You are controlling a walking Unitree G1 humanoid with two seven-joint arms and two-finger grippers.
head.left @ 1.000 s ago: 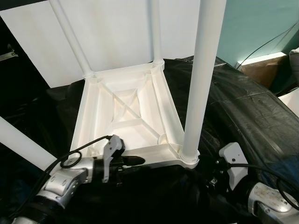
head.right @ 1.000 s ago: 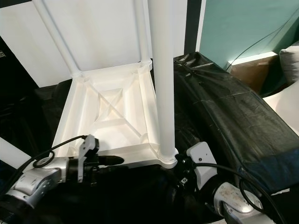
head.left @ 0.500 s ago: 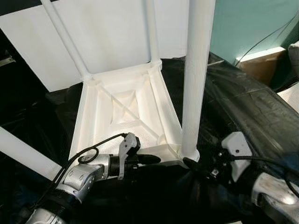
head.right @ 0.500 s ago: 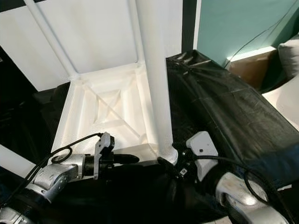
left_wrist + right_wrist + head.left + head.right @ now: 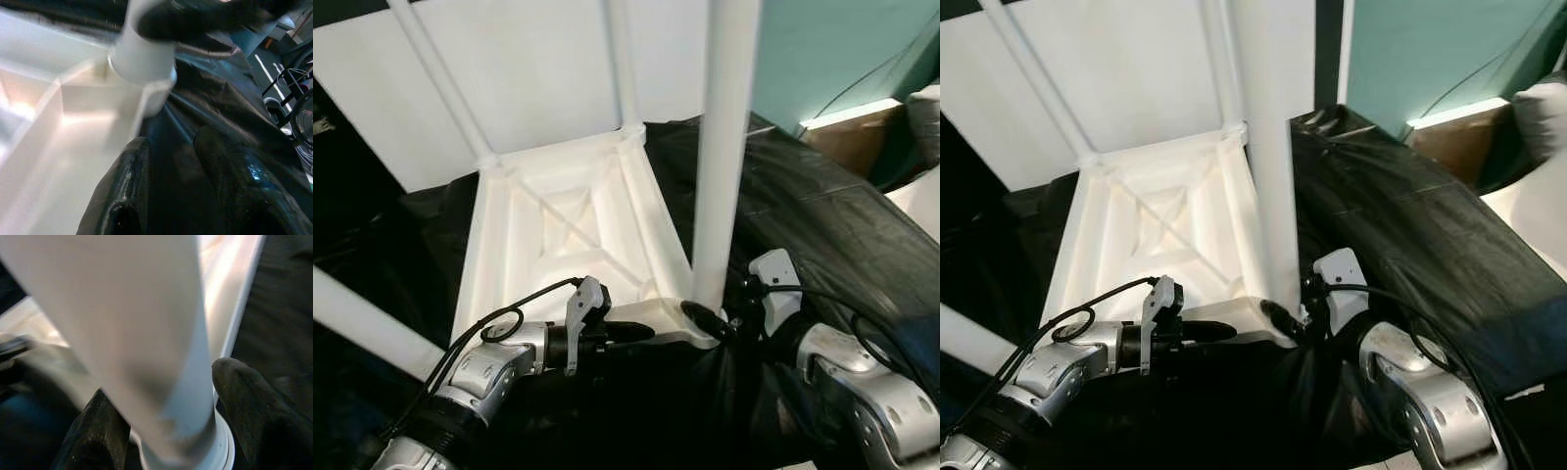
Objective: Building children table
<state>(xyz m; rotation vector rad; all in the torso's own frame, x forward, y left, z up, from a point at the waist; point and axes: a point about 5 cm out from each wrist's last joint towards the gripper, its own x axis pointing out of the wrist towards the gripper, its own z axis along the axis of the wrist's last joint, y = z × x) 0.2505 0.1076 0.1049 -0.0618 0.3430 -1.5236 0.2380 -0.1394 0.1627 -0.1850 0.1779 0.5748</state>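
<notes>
Near-left leg: a white table leg (image 5: 357, 318) stands up from the tabletop's near-left corner at the left edge, well apart from both grippers and already fitted.
Left gripper: the left gripper (image 5: 631, 333) points right along the near rim of the tabletop. Its two black fingers (image 5: 124, 191) stand apart with only dark cover between them; it holds nothing.
Tabletop: the white plastic children's tabletop (image 5: 558, 220) lies underside up on the black plastic sheeting (image 5: 822, 215), ribs and diagonal braces showing. Two far legs stand in the far corner sockets.
Near-right leg: a white leg (image 5: 724, 147) stands upright in the near-right corner socket (image 5: 700, 318), its collar at the rim.
Right gripper: the right gripper (image 5: 166, 431) sits at the base of this leg, one finger on each side of the tube just above the collar. Whether the pads press the tube cannot be told; the jaws look open around it.
Step in hand (judgement): seating the near-right leg in its socket.
Method: keep the leg vertical and grip low, near the collar, so the push goes straight down. Press the left gripper on the near rim to stop the tabletop sliding on the slick sheeting.
Risk: a tilted leg may jam or lever the corner upward.
</notes>
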